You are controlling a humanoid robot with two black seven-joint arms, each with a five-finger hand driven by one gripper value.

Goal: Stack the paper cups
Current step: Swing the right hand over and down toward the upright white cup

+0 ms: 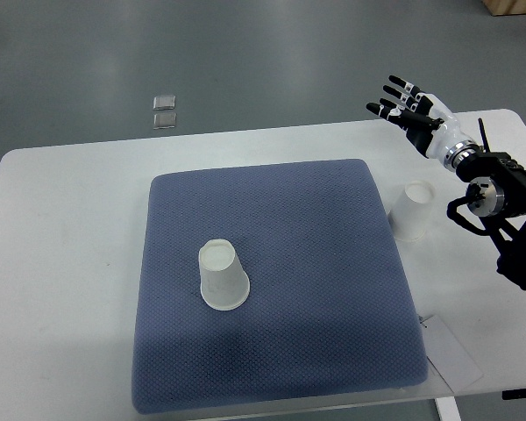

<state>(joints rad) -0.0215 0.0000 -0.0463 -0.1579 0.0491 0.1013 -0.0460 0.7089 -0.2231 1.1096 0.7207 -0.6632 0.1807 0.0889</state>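
Top view. White table with rounded corners, seen from steeply above; grey-green floor beyond its far edge. Small clear square item on the floor past the far edge, left of centre; cannot tell what it is. Corner of something wooden at the top right of the room.

Blue-grey quilted mat laid over the table's middle, near edge almost flush with the table's near edge, far edge well short of the far edge. Slight shadow across the mat's near half.

First paper cup, white, upside down and a little tilted, on the mat left of centre, toward the near-left part. Second paper cup, white, also inverted, on bare table just beside the mat's right edge, touching nothing else visible. Cups well apart, not stacked.

Right hand entering from the right edge, above the table's far-right corner, black fingers spread and straight, empty. Black forearm housing near the second cup, not touching it.

Thin white sheet at the near-right corner, partly under the mat.
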